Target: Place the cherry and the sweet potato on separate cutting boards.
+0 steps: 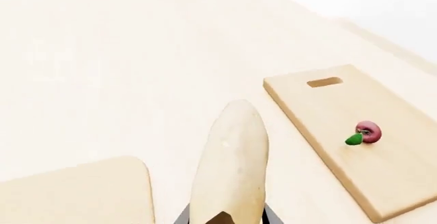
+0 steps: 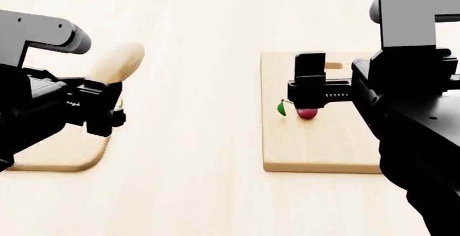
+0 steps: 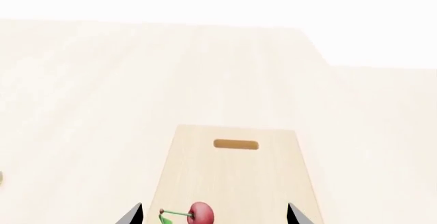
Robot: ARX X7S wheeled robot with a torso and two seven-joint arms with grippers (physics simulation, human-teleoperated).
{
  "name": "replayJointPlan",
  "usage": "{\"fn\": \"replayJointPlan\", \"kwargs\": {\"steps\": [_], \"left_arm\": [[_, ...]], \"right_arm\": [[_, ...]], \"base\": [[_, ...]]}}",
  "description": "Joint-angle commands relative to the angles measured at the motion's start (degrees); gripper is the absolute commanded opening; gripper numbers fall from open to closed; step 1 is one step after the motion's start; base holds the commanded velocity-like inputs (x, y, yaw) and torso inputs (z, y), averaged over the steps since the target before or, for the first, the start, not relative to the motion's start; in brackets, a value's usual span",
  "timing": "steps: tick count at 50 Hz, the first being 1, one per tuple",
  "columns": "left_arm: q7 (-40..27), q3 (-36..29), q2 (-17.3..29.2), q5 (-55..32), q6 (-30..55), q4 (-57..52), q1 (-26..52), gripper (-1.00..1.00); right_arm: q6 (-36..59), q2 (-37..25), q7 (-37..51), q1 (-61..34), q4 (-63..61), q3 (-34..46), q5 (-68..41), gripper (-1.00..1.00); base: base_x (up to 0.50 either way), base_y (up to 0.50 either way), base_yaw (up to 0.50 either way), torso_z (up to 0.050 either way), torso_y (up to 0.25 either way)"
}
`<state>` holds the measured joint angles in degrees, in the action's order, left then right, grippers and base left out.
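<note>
- Left end effector [image 2: 107, 109] was clamped on the sweet potato [image 2: 117, 62]; in the head view the root projected away from the robot, beyond the black fingers, its rounded end farthest out.
- Left wrist view: sweet potato [image 1: 232, 168] filled the lower centre, pale cream, held between two dark finger tips [image 1: 270, 216] barely visible at the frame edge.
- Whether the potato touched anything below it could not be told; it appeared lifted, over the far edge of the rounded-corner cutting board [image 2: 68, 152] and the bare desk [image 2: 194, 42] past it.
- Rounded-corner cutting board [image 1: 89, 193] showed one broad corner in the left wrist view, beside the held potato; the left arm hid much of it in the head view.
- Cherry [image 2: 307, 113] lay on the square-cornered cutting board [image 2: 316, 150], roughly mid-board, green leaf [image 2: 281, 108] pointing toward the robot's left.
- Left wrist view confirmed it: cherry [image 1: 369, 131] resting on the board [image 1: 382, 173], slot handle [image 1: 324, 82] at the far end.
- Right end effector [image 2: 311, 90] hovered over that board, above the cherry, apart from it.
- Right wrist view: both finger tips [image 3: 131, 215] set wide apart at the frame's lower edge, the cherry [image 3: 200, 212] between them on the board [image 3: 236, 178], not gripped.
- The two boards lay well apart on the pale wood desk, with bare desk between.
</note>
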<state>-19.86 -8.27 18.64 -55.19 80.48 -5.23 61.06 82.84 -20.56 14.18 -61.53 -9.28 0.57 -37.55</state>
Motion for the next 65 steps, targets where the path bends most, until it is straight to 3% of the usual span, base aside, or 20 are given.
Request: {"fn": "replayJointPlan", "kwargs": {"steps": [1, 8, 15, 26, 38, 39, 55, 65], "left_arm": [[4.8, -1.0, 7.4, 6.2, -6.4, 10.2, 8.4, -1.00], [9.0, -5.8, 10.4, 12.1, -11.3, 20.1, 12.4, -1.00], [10.4, -10.1, 12.3, 17.2, -16.0, 26.5, 10.5, -1.00], [11.5, -11.4, 12.4, 21.1, -22.4, 36.8, 9.9, -1.00], [12.2, -13.4, 11.9, 22.1, -23.0, 37.3, 8.0, -1.00], [12.6, -13.7, 12.0, 22.1, -23.0, 37.4, 8.1, 1.00], [11.5, -12.2, 12.7, 19.9, -19.9, 32.2, 8.5, 1.00], [10.3, -10.4, 14.6, 17.1, -13.4, 24.4, 14.3, 1.00]], "right_arm": [[0.8, 0.2, 0.4, -0.4, -0.5, -0.8, -0.7, 1.00], [2.0, 0.3, 0.8, -0.8, -1.2, -0.8, -1.7, 1.00], [2.3, -0.3, 1.0, -0.8, -1.4, -1.6, -2.4, 1.00], [2.5, -0.1, 1.9, -0.7, -1.4, -1.2, -3.1, 1.00], [1.5, -0.7, 2.3, 0.5, -1.2, -1.0, -3.9, 1.00], [1.6, -0.8, 2.3, 0.5, -1.2, -1.2, -4.0, 1.00], [1.0, -1.5, 2.7, 1.0, -0.9, -0.7, -4.9, 1.00], [3.0, -1.2, 4.1, -2.3, -0.8, -1.0, -6.0, 1.00]], "base": [[0.00, 0.00, 0.00, 0.000, 0.000], [0.00, 0.00, 0.00, 0.000, 0.000], [0.00, 0.00, 0.00, 0.000, 0.000], [0.00, 0.00, 0.00, 0.000, 0.000], [0.00, 0.00, 0.00, 0.000, 0.001], [0.00, 0.00, 0.00, 0.000, 0.000], [0.00, 0.00, 0.00, 0.000, 0.000], [0.00, 0.00, 0.00, 0.000, 0.000]]}}
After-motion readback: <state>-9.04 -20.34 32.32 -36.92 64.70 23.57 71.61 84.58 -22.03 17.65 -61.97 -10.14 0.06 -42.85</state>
